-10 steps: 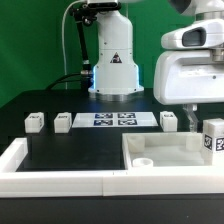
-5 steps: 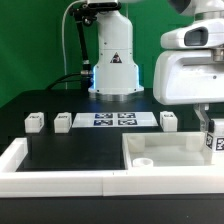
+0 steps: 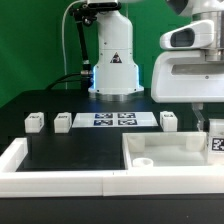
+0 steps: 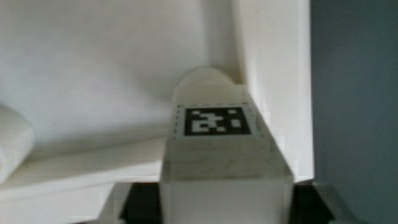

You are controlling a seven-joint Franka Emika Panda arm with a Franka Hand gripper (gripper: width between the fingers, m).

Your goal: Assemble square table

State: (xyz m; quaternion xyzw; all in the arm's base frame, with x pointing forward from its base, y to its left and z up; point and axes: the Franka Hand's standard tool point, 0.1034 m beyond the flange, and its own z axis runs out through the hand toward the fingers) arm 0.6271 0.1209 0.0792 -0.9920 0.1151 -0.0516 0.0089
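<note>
Slab [image 3: 160,158] lies on the worktop [image 3: 70,145], lower right in the exterior view. At its right edge the claw [image 3: 211,130] is closed on a leg [image 3: 214,142]. Held near one end, the leg could pivot, snag the rim or slip.

The Panda arm [image 3: 112,55] rises from its base at the back, and its wrist [image 3: 188,72] hangs at the exterior view's right. The hand [image 3: 209,126] points straight down, its 2 fingers [image 4: 135,203] closed against a tagged table leg [image 4: 222,150].
</note>
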